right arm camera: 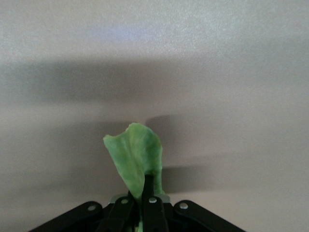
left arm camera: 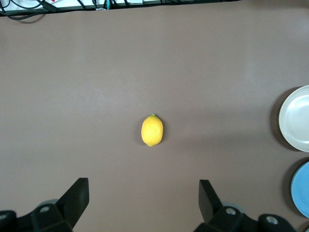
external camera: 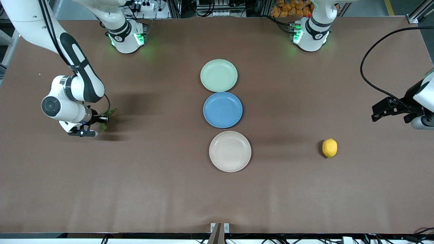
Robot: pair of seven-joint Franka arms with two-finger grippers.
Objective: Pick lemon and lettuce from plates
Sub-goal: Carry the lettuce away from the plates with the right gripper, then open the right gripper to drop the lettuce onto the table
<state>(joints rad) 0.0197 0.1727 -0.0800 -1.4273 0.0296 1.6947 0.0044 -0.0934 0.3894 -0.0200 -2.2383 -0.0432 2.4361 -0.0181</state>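
The lemon [external camera: 329, 147] lies on the bare table toward the left arm's end, level with the beige-white plate [external camera: 230, 151]; it also shows in the left wrist view [left arm camera: 152, 130]. My left gripper [external camera: 375, 114] is open and empty, up over the table near that end [left arm camera: 143, 186]. My right gripper [external camera: 100, 119] is shut on the lettuce [external camera: 110, 111] and holds it low over the table at the right arm's end. In the right wrist view the leaf [right arm camera: 135, 154] sticks out from the shut gripper [right arm camera: 145, 186]. The pale green plate [external camera: 218, 75] is empty.
A blue plate [external camera: 222, 109] sits between the two other plates in a row down the table's middle; all three are empty. A black cable [external camera: 369, 51] loops over the table at the left arm's end.
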